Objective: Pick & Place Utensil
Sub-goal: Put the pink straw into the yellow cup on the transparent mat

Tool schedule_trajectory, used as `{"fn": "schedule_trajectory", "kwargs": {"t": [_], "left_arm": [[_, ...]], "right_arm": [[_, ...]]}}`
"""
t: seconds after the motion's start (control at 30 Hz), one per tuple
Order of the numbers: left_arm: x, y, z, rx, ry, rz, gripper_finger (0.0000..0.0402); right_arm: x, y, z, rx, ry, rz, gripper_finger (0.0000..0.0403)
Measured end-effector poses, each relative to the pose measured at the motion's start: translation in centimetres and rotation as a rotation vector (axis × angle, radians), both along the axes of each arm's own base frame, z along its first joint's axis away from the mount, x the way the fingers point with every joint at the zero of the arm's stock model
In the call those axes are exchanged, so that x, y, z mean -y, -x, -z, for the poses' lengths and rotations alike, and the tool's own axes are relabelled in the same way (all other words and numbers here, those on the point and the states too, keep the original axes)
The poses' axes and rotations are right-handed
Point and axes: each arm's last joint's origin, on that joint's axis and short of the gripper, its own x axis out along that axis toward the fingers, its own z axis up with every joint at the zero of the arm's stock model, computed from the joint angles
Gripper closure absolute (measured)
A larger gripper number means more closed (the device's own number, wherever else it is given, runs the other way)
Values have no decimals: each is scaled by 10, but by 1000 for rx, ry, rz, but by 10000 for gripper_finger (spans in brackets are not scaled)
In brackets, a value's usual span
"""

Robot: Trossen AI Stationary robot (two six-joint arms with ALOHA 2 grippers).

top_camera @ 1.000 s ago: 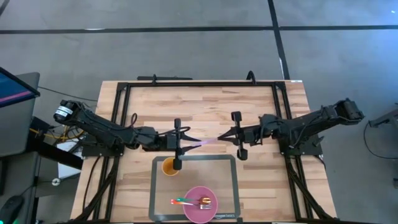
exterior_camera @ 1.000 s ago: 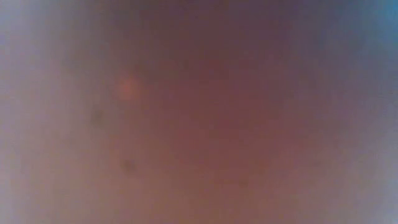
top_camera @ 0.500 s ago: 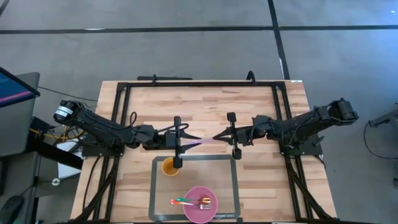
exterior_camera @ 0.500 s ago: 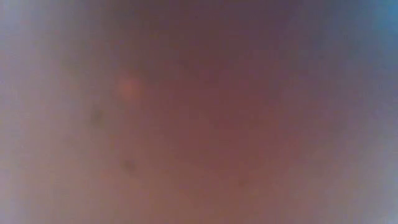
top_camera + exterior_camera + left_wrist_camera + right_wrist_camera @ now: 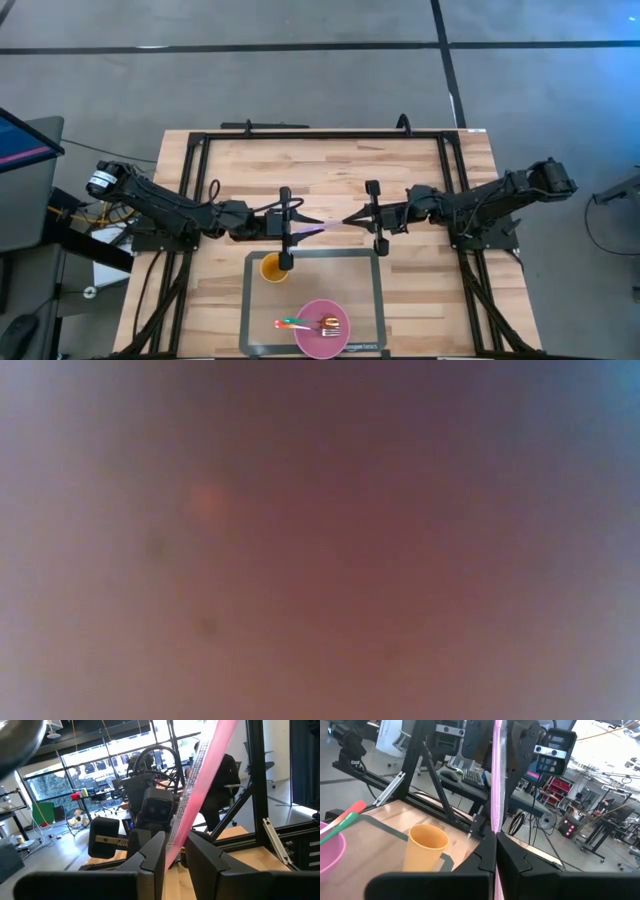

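Observation:
A pink see-through plastic utensil (image 5: 332,229) hangs in the air above the table's middle, between my two grippers. My left gripper (image 5: 312,225) comes from the table's left and is part open around it. My right gripper (image 5: 348,221) comes from the right and is shut on its other end. The left wrist view shows the utensil (image 5: 200,785) running away from my left gripper (image 5: 175,857). In the right wrist view the utensil (image 5: 496,780) runs on from my right gripper (image 5: 496,857). The low view is covered by a reddish blur. My left gripper has the utensil's left part (image 5: 173,851) between its two part-open fingers, level, from the table's left, fingers along it. The utensil is lifted clear and reaches toward the other arm. My right gripper pinches the utensil's right end (image 5: 496,837) between its two fingers, level, from the table's right, fingers along it.
A grey mat (image 5: 365,300) lies at the table's near middle. On it stand a yellow cup (image 5: 272,268) and a pink bowl (image 5: 322,338) holding a green-and-orange spoon and a fork. A black frame (image 5: 320,135) rims the wooden table.
My right arm has moved slightly toward the table's left, closing in on the left gripper with the pink utensil. The left arm has kept its place.

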Motion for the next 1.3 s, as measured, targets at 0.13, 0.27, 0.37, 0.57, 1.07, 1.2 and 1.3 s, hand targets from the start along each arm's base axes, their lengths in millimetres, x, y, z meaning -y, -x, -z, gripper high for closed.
{"fn": "schedule_trajectory", "kwargs": {"t": [0.13, 0.27, 0.37, 0.57, 1.07, 1.2, 1.3], "left_arm": [[0, 0, 0, 0, 0, 0, 334], [0, 0, 0, 0, 0, 0, 359], [0, 0, 0, -2, -1, -1, 383], [0, 0, 1, -6, -2, -4, 383], [0, -2, 10, -105, 21, -7, 391], [0, -2, 14, -147, 58, -71, 389], [3, -1, 16, -156, 111, -75, 389]], "right_arm": [[0, 0, 0, -2, -3, 0, 403], [0, 0, 1, -10, -2, 6, 403], [1, 0, 1, -11, -5, 40, 403], [3, 0, 2, -27, -25, 106, 375], [3, 0, 3, -31, -44, 115, 269], [3, 0, 3, -32, -52, 113, 252], [3, 0, 3, -36, -77, 110, 242]]}}
